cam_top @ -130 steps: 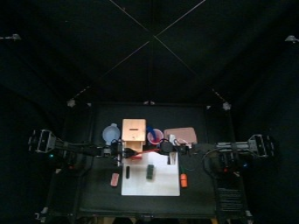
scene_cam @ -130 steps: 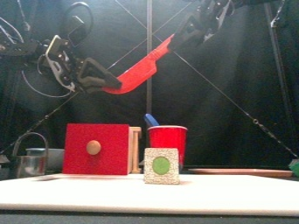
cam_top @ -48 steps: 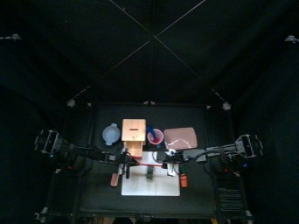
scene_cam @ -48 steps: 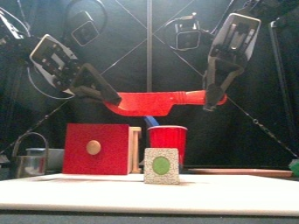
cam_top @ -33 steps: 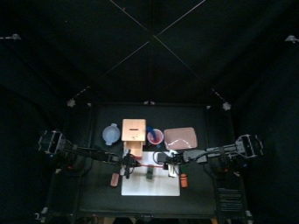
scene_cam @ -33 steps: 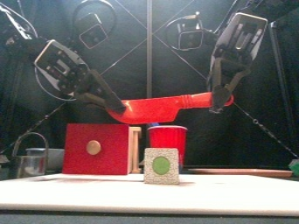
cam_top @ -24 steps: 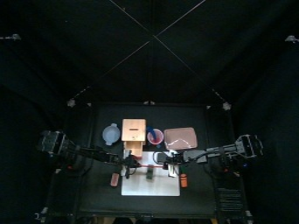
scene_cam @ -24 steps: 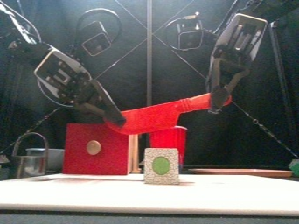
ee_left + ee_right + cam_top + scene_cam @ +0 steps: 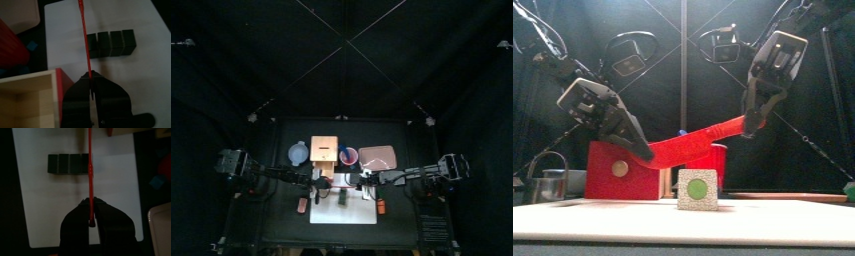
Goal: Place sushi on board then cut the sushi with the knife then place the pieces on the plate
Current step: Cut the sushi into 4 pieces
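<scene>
A dark green sushi roll (image 9: 698,189) of several joined blocks lies on the white board (image 9: 593,217), its green-centred end facing the front. The red toy knife (image 9: 698,139) hangs above it, sloping down to the left. My left gripper (image 9: 643,150) is shut on the knife's low end and my right gripper (image 9: 752,118) on its high end. In the left wrist view the knife (image 9: 84,40) is an edge-on red line beside the roll (image 9: 112,43), with the gripper (image 9: 89,76) below. In the right wrist view the gripper (image 9: 89,200) holds the knife (image 9: 89,168) at the roll's (image 9: 67,164) end.
Behind the board stand the wooden box (image 9: 325,150) with its red drawer front (image 9: 620,168), the red cup (image 9: 349,155) holding a blue knife (image 9: 684,137), the blue-grey bowl (image 9: 298,152) and the pink tray (image 9: 378,157). Two small orange toy foods (image 9: 381,206) flank the board.
The left gripper has dropped with its end of the knife, so the knife went from about level to sloping down to the left. The right gripper has dropped too, but is still the higher one.
</scene>
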Controlling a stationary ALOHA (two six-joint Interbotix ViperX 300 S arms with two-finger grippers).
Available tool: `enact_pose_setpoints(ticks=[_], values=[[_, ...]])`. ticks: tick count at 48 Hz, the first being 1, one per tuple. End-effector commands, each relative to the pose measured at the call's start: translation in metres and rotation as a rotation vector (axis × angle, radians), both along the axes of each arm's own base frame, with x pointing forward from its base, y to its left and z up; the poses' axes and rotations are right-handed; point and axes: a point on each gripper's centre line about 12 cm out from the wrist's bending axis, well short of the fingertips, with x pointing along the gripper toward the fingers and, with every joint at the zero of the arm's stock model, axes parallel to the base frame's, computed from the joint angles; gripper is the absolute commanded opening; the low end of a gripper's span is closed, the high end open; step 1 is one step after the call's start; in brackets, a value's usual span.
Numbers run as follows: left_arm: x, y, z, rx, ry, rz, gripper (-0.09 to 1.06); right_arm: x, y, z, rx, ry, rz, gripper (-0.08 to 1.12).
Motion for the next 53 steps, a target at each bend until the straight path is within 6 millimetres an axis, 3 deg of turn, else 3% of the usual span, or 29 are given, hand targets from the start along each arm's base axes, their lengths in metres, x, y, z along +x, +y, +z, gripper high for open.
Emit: enact_pose_setpoints(ticks=[1,31,39,46,53], values=[[0.002,0.012,0.005,0.037,-0.008,0.006,0.32,0.005,0.000,0.014,-0.012,-0.048,0.011,0.33],[0.006,0.054,0.016,0.158,-0.038,0.039,0.32,-0.001,-0.025,0.024,-0.105,-0.056,-0.002,0.33],[0.013,0.050,0.030,0.165,-0.097,0.029,0.32,0.001,-0.017,0.030,-0.084,-0.074,0.007,0.33],[0.022,0.023,0.037,0.162,-0.129,-0.046,0.32,-0.001,0.010,0.029,-0.052,-0.070,0.067,0.33],[0.025,0.008,0.034,0.155,-0.123,-0.084,0.32,-0.006,0.028,0.016,-0.003,-0.033,0.087,0.33]])
